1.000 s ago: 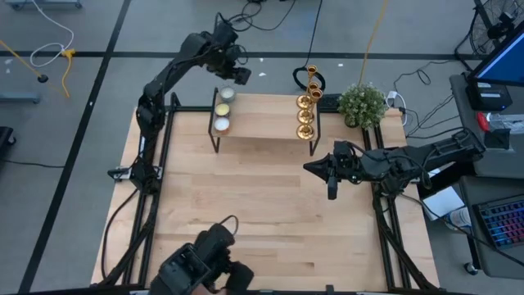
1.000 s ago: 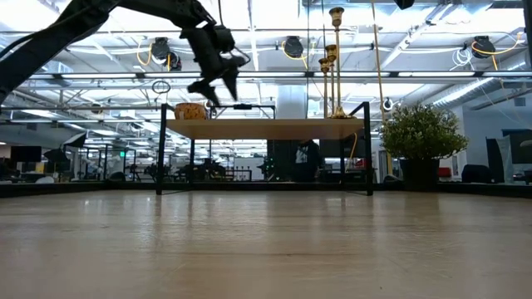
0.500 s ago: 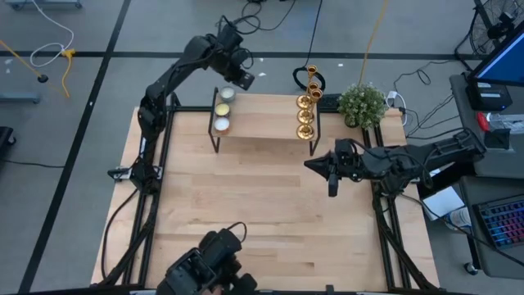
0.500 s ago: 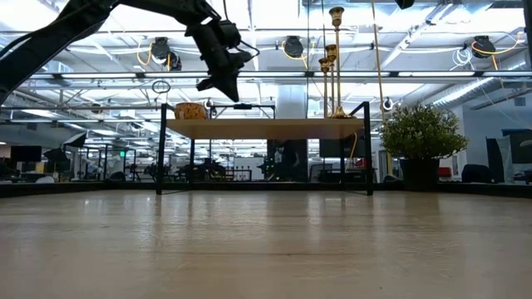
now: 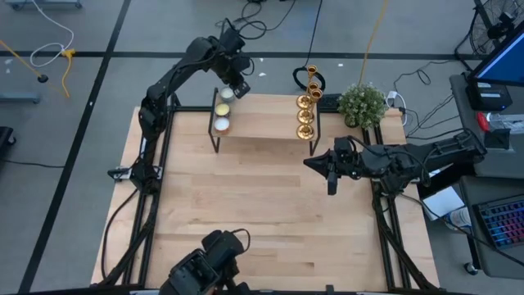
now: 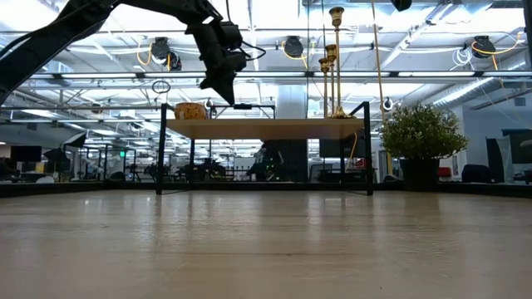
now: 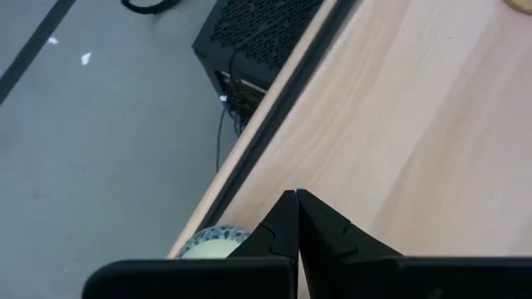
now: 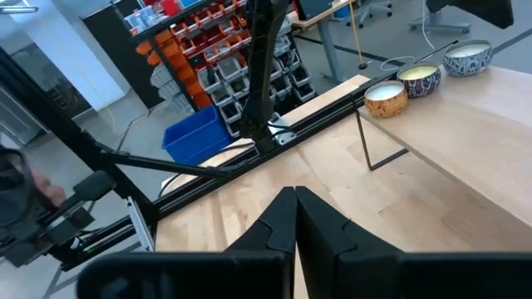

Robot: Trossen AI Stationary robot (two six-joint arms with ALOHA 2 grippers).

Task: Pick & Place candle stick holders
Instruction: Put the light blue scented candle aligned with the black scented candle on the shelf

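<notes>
Three candle stick holders (image 5: 305,105), bases overlapping

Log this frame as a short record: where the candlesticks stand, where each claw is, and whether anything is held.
candlesticks: three gold candlesticks upright in a row at one end of the raised shelf
candles: small candle bowls at the shelf's other end
left claw: shut, empty, above the shelf's back edge near the candle bowls
right claw: shut, empty, over the table beside the shelf
held: nothing
</notes>
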